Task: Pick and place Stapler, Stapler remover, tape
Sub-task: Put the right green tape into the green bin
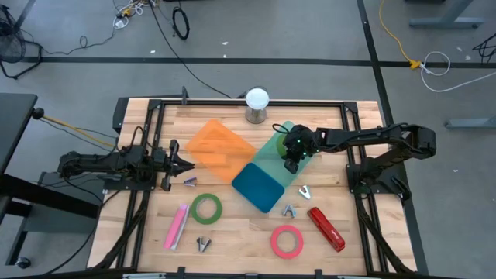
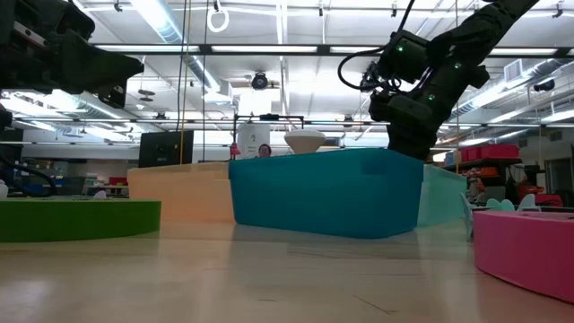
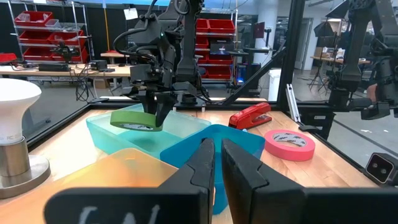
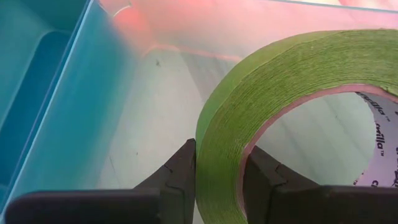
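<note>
My right gripper point(image 1: 293, 153) is over the light teal bin point(image 1: 277, 155) and is shut on a green tape roll point(image 4: 249, 106). The roll also shows in the left wrist view point(image 3: 134, 120), above the bin's floor. My left gripper point(image 1: 183, 164) is shut and empty at the table's left side, next to the orange bin point(image 1: 221, 149). A second green tape roll point(image 1: 206, 207), a pink tape roll point(image 1: 287, 241), a red stapler point(image 1: 326, 229), a pink stapler point(image 1: 177, 225) and several small staple removers point(image 1: 304, 191) lie flat on the table. My right gripper pinches the green roll's wall point(image 4: 217, 149) between its two fingers, one finger point(image 4: 261, 177) inside the hole and one point(image 4: 179, 174) outside. The fingers come from above, pointing down. The roll is lifted clear and lies nearly flat, slightly tilted, over the light teal bin.
A dark blue bin point(image 1: 258, 187) stands between the orange and teal bins, toward the near edge. A white bulb on a metal base point(image 1: 257, 105) stands at the far edge. A black frame point(image 1: 232, 102) runs around the table top. Bare wood lies between the objects near the front edge.
</note>
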### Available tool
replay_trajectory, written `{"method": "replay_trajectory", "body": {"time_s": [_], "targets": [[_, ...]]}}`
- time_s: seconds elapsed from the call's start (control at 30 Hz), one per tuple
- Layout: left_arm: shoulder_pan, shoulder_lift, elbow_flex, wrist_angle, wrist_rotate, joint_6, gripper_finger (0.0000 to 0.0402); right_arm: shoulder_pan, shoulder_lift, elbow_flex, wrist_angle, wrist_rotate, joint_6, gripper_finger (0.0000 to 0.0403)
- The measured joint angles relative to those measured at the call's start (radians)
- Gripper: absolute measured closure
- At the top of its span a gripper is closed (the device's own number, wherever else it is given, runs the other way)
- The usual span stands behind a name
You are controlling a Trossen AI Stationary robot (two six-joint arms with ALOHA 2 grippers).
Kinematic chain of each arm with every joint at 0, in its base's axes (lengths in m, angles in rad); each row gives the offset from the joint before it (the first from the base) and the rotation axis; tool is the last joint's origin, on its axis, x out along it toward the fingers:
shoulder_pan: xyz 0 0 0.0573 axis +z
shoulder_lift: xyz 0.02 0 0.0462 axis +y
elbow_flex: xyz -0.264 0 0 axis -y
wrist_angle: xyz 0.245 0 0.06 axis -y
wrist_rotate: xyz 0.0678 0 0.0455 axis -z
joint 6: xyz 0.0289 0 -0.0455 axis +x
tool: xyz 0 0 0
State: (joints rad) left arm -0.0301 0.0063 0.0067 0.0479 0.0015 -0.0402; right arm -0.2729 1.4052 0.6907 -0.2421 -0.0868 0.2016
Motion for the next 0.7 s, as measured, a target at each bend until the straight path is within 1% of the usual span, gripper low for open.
{"method": "replay_trajectory", "body": {"time_s": [0.13,0.27,0.43,0.53,0.7], "targets": [[0.000,0.000,0.000,0.000,0.000,0.000,0.0369,0.000,0.000,0.000,-0.003,0.000,0.000,0.0311],[0.000,0.000,0.000,0.000,0.000,0.000,0.0369,0.000,0.000,0.000,-0.023,0.027,-0.006,0.0311],[0.000,0.000,0.000,0.000,0.000,0.000,0.0369,0.000,0.000,0.000,-0.047,0.026,-0.011,0.0309],[0.000,0.000,0.000,0.000,0.000,0.000,0.0369,0.000,0.000,0.000,-0.064,0.027,-0.011,0.0294],[0.000,0.000,0.000,0.000,0.000,0.000,0.0369,0.000,0.000,0.000,-0.071,0.045,-0.003,0.0244]]}}
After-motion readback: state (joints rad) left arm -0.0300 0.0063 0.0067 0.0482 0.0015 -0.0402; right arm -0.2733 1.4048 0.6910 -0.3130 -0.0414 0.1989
